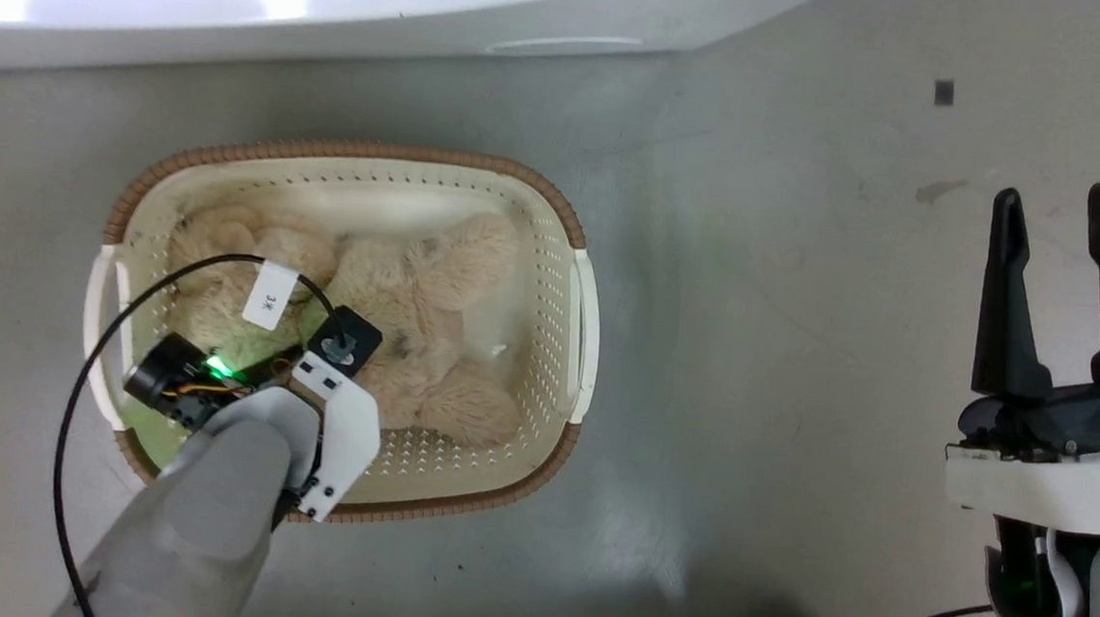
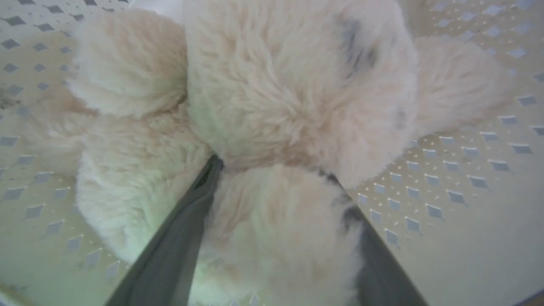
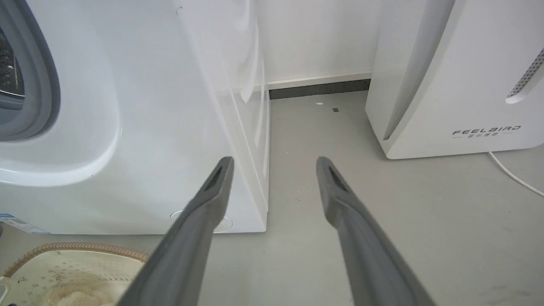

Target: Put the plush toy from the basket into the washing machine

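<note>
Cream-beige plush toy lying inside the oval basket, which stands on the grey floor just in front of the white washing machine. The bear spans most of the basket's length, its limbs spread over the perforated bottom.

Head view: the left arm reaches down into the basket from the lower left, its wrist above the toy. A green light glows on the wrist, and a black cable bearing a white tag loops over the basket's left handle.

Left wrist view: the left hand stands wide, its two dark fingers sunk into the fur on either side of a fold of the toy. Whether they press on it cannot be told.

The right hand hovers over bare floor, well apart from the basket, fingers spread wide and holding nothing.

Right wrist view: the right hand points toward the washer's lower corner. The grey gasket of the port shows at the left edge, the basket rim at lower left, and a white slanted-front appliance at the right.
</note>
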Motion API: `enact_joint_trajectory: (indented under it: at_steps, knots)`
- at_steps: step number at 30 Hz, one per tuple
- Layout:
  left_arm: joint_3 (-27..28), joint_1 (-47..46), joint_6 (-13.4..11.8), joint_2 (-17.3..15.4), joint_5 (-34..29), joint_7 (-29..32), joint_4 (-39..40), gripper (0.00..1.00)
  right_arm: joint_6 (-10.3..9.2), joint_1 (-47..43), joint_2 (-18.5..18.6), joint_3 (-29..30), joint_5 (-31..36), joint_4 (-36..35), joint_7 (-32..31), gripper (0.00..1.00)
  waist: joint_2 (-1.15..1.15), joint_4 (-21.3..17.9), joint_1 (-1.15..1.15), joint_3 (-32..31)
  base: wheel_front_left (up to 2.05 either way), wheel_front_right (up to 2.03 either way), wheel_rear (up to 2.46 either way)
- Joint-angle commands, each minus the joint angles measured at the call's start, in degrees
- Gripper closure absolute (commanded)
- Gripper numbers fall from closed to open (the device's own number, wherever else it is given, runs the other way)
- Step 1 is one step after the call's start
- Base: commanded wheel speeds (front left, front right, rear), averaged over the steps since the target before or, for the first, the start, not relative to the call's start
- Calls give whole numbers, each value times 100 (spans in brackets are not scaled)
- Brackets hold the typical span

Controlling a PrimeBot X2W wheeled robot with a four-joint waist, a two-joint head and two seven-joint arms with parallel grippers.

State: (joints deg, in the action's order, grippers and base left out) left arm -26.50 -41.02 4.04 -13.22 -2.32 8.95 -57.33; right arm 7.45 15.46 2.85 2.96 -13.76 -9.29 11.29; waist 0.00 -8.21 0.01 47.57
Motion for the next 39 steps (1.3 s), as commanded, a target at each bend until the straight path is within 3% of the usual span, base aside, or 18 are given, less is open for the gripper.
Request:
enact_joint_trajectory:
  at_steps: [1,2,3,12,19,32,39]
  knots:
    - [-86,-170,-21,-66,-8,-28,-177,0,3,150,2,-3,-82,-43,70,0,0,-31,-1,96,0,0,0]
    - [-136,-211,-22,-85,-22,-86,-236,68,3,168,2,-15,-99,-38,82,0,0,-42,-1,124,0,0,0]
    - [-187,-251,-23,-108,-35,-149,-295,100,3,188,2,-32,-119,-34,94,0,0,-53,-1,149,0,0,0]
    - [-394,-463,-67,-227,73,-511,-765,100,3,354,2,-90,-270,65,189,0,0,-140,-1,157,0,0,0]
    - [-369,-372,-58,-154,433,-885,-1178,100,3,387,2,9,-364,275,273,0,0,-129,-1,-197,0,0,0]
    - [-514,135,130,177,865,-2144,-1662,100,3,-63,3,246,-203,528,371,0,0,339,-1,-1674,0,0,0]
    - [-479,195,158,480,1040,-2368,-1623,100,3,-453,3,231,-98,628,371,0,0,610,-1,-2378,0,0,0]
